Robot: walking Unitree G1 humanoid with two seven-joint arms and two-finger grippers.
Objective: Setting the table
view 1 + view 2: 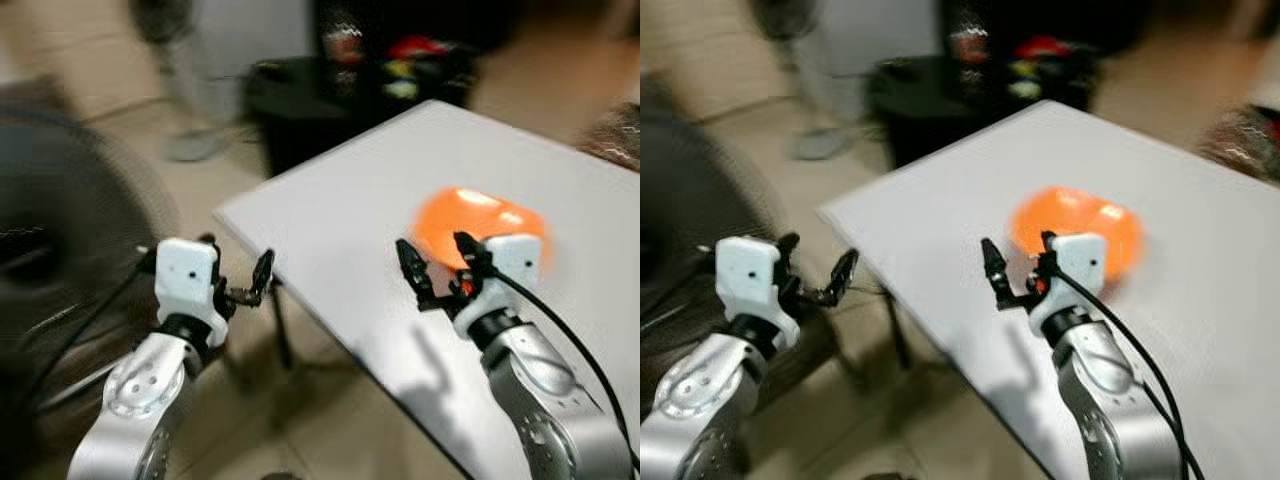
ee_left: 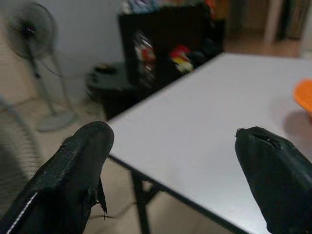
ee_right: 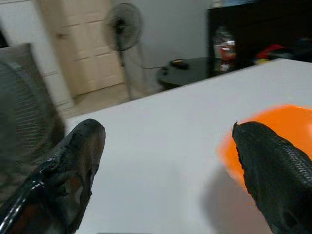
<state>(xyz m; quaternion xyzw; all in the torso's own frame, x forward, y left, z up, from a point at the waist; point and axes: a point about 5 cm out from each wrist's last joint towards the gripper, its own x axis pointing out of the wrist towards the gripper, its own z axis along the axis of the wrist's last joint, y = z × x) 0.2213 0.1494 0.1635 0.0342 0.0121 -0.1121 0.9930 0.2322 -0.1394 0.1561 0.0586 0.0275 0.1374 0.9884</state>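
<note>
Orange bowl (image 1: 478, 222) sits on the white table (image 1: 350, 200), just beyond the right gripper (image 1: 438, 265), whose fingers are apart and empty. Left gripper (image 1: 240, 282) hovers off the table's near-left corner, fingers apart too. Views are blurry; best to steady first, then straddle the rim squarely before closing.

Bare worktop (image 1: 350, 210) lies open left of the orange bowl (image 1: 480, 225), which the right gripper (image 1: 440, 260) in front partly hides.
</note>
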